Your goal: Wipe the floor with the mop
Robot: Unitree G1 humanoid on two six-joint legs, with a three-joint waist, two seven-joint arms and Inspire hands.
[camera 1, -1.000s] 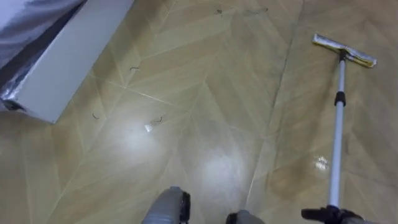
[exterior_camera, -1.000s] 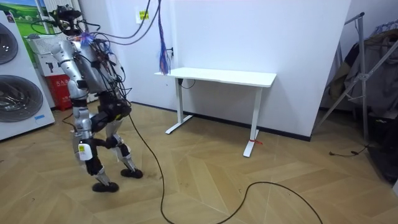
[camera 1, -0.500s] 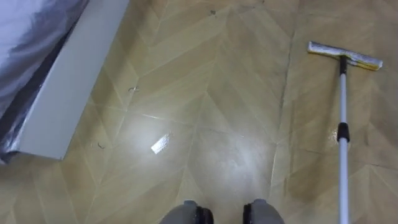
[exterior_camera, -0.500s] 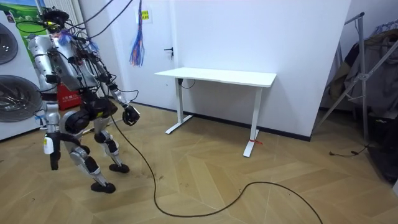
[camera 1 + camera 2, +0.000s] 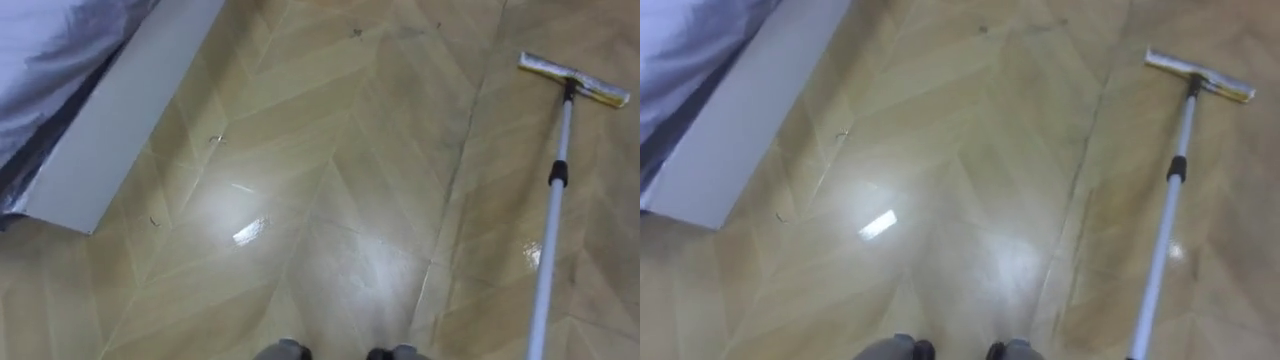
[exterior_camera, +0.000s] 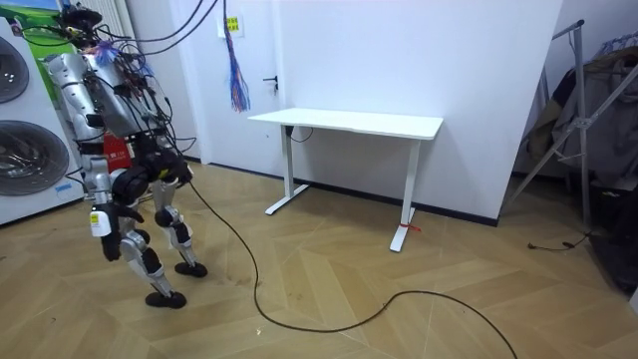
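Observation:
I hold a flat mop on the wooden floor ahead of me on the right. Its yellow-grey head point(image 5: 574, 79) is far out, and its white pole point(image 5: 545, 262) runs back toward me and leaves the bottom edge of the picture. The right eye view has the same mop head point(image 5: 1198, 75) and pole point(image 5: 1158, 258). In the room view I stand bent forward near the washing machines. My left hand point(image 6: 104, 217) hangs low by the thigh on the room view's left. My right hand point(image 6: 162, 174) is in front of the hip.
A long white panel point(image 5: 125, 110) with silvery cloth point(image 5: 50, 50) over it runs along the floor on my left. Small bits of debris point(image 5: 216, 139) lie on the glossy boards point(image 5: 330, 200). A white desk point(image 6: 349, 124) stands by the wall.
The eye views have shifted, so the mop head now sits higher and further right. In the room view my outstretched arm has drawn back to the hip and my torso is still bent forward.

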